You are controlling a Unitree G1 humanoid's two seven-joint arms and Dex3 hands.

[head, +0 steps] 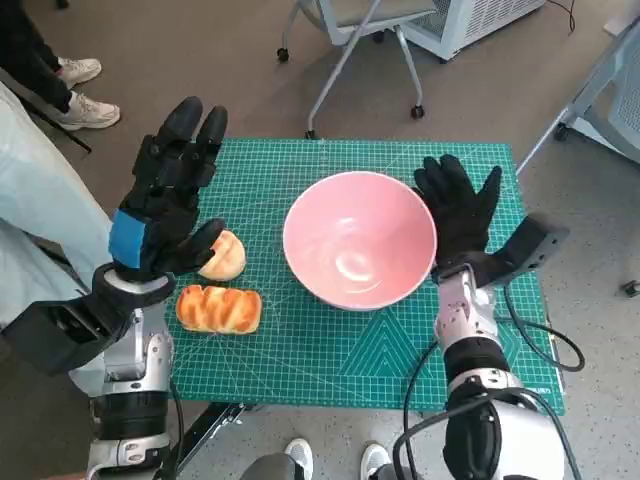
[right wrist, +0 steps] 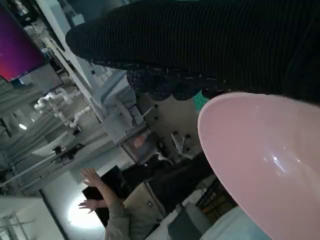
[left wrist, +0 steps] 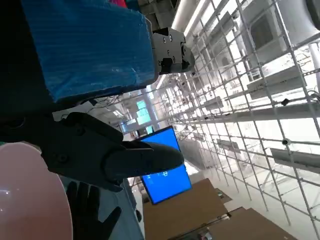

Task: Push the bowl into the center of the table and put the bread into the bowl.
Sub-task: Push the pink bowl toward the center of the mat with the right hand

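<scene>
Bowl [head: 360,252] sits near table [head: 300,360] centre, right hand [head: 460,212] spread empty against its right rim; bread [head: 219,308] lies left of the bowl, long axis across the table, just below the raised left hand [head: 168,200], open, holding nothing.

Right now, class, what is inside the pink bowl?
The pink bowl holds nothing: its glossy inside shows bare in the head view. Both bread pieces, the long loaf and the round roll, lie on the green mat. The mat beneath the bowl is covered.
</scene>
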